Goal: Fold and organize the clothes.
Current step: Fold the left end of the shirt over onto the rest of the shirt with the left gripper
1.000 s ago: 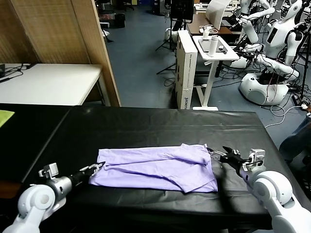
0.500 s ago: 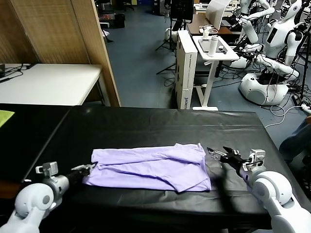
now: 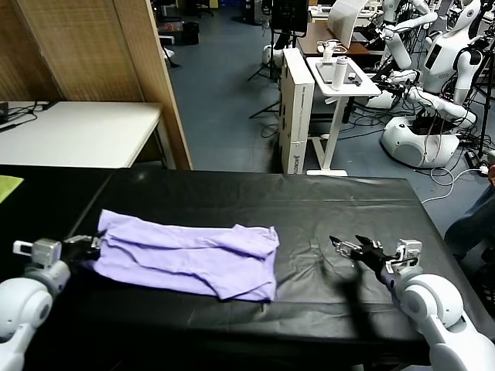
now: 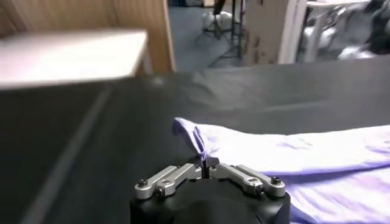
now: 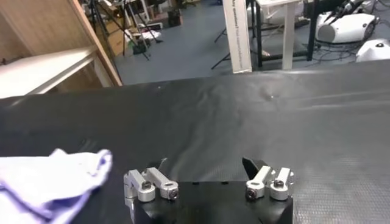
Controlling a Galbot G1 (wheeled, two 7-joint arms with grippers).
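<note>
The clothes are one pale lavender T-shirt [image 3: 189, 259], lying crumpled lengthwise on the black table [image 3: 309, 209], left of centre. My left gripper [image 3: 94, 243] is shut on the shirt's left edge, low over the table's left end. In the left wrist view the left gripper [image 4: 205, 165] pinches a fold of the T-shirt [image 4: 292, 158] between its closed tips. My right gripper [image 3: 344, 246] stands open over bare table at the right, well apart from the shirt. The right wrist view shows the right gripper [image 5: 204, 163] empty, with the T-shirt [image 5: 49, 176] off to one side.
A yellow-green cloth scrap [image 3: 9, 185] lies at the far left. A white table [image 3: 77, 131] and a wooden partition [image 3: 116, 69] stand behind on the left. A white cart [image 3: 340, 77] and other robots [image 3: 433, 85] stand on the floor beyond.
My left gripper has pulled the T-shirt leftward across the table, and the whole shirt has slid with it, away from the right gripper. The right gripper has stayed put, open.
</note>
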